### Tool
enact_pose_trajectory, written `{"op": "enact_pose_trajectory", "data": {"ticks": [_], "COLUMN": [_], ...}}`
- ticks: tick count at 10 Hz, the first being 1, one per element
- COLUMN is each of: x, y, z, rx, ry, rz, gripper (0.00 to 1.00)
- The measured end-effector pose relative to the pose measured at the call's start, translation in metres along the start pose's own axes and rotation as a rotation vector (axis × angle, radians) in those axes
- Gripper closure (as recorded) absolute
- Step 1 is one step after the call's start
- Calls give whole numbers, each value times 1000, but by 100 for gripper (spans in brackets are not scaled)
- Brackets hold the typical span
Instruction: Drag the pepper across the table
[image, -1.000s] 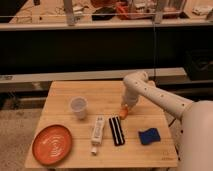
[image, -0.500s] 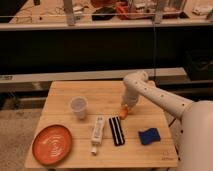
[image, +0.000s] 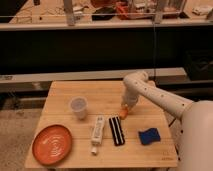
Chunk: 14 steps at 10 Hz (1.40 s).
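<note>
A: Where is the gripper (image: 126, 106)?
B: Low over the table (image: 100, 90), right of centre, at the end of the white arm (image: 160, 97) that reaches in from the right. Its jaws are pressed together on the pepper (image: 123, 113).
A: And the pepper itself?
B: Right under the gripper, an orange tip touching the wood, just above the black remote (image: 116, 130).
A: What else is close by?
B: 5 things. The black remote lies just in front of the pepper, with a white tube (image: 97, 132) beside it on the left. A blue sponge (image: 148, 136) sits to the front right. A clear cup (image: 78, 107) stands well to the left, and an orange plate (image: 52, 144) fills the front left corner.
</note>
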<state>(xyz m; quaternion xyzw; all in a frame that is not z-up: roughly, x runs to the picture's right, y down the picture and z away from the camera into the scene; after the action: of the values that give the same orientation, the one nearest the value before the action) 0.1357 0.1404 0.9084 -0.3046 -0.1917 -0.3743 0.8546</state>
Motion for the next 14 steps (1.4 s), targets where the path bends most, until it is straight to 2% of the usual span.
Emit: {"op": "enact_pose_trajectory", "data": {"ticks": [14], "x": [-7], "y": [-5], "z": [1], "rx": [-2], "ry": [0], "rz": [-12], "gripper": [96]}}
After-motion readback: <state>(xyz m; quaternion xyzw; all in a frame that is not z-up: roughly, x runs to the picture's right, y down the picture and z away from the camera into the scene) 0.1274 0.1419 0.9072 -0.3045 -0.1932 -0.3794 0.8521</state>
